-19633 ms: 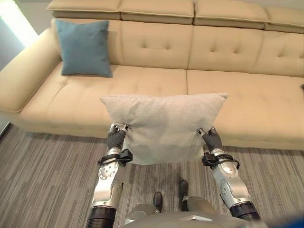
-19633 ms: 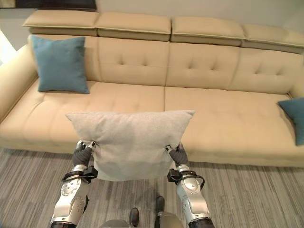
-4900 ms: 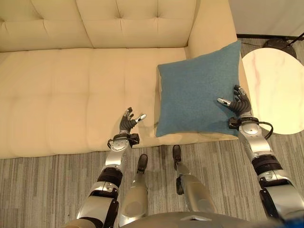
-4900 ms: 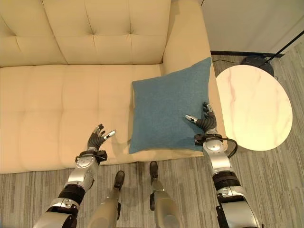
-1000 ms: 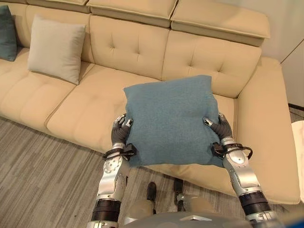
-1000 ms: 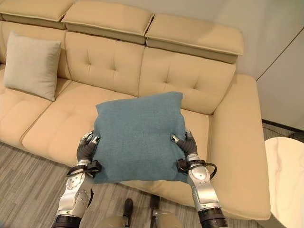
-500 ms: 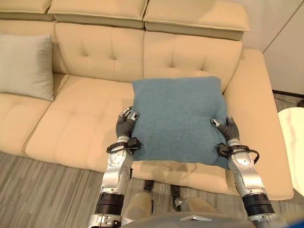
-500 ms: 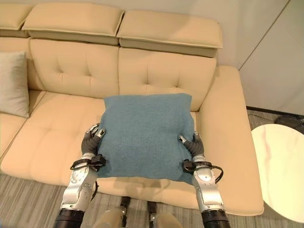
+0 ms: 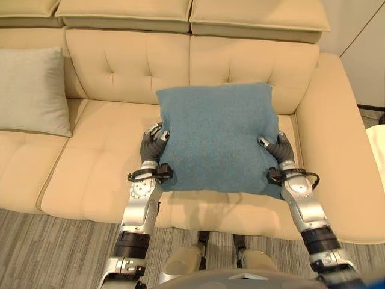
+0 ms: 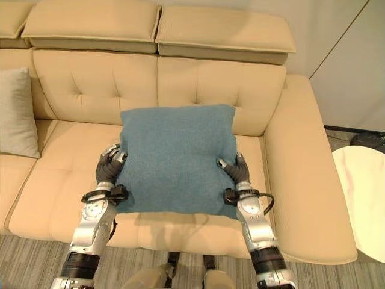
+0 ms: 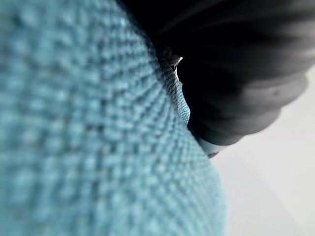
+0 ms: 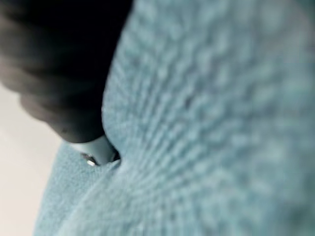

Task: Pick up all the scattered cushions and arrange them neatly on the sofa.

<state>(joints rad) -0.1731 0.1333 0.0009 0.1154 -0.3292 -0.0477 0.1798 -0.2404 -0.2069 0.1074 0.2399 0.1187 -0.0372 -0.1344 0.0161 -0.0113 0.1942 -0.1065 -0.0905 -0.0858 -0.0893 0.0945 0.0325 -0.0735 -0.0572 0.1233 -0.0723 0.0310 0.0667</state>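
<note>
A teal cushion is held up over the beige sofa's seat, near its right end. My left hand grips the cushion's left edge, fingers curled onto the fabric. My right hand clamps its right edge the same way. The cushion's weave presses against my left hand's dark cover in the left wrist view, and the teal fabric lies against my right hand in the right wrist view. A light grey cushion leans on the backrest at the left.
The sofa's tufted backrest rises just behind the held cushion, and its right armrest runs alongside. A white marble side table stands to the right of the sofa. Striped grey carpet lies in front.
The teal cushion has been carried farther over the seat toward the backrest, still held by both hands. The view has shifted slightly as well.
</note>
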